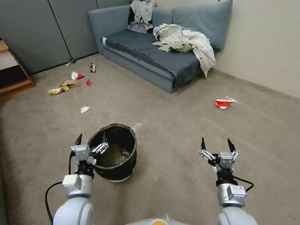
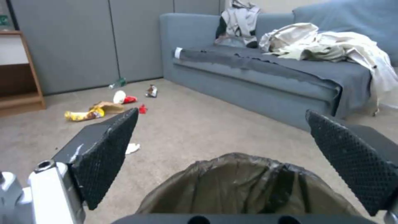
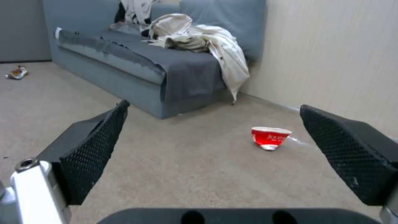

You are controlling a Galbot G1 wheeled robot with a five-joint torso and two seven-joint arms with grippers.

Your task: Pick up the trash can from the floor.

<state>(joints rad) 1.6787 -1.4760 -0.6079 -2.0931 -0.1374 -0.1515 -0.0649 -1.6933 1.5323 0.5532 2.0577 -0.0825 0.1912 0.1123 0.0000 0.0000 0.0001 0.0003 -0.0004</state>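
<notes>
Head view: trash can (image 1: 117,156) between left hand (image 1: 91,141) fingers.

I'm looking into a lounge-like room: a grey-blue sofa (image 1: 156,53) with clothes (image 1: 184,42) heaped on it, carpeted floor (image 1: 175,125) strewn with litter (image 1: 70,83), grey partition panels (image 1: 47,28), a wooden shelf (image 1: 12,72).
</notes>
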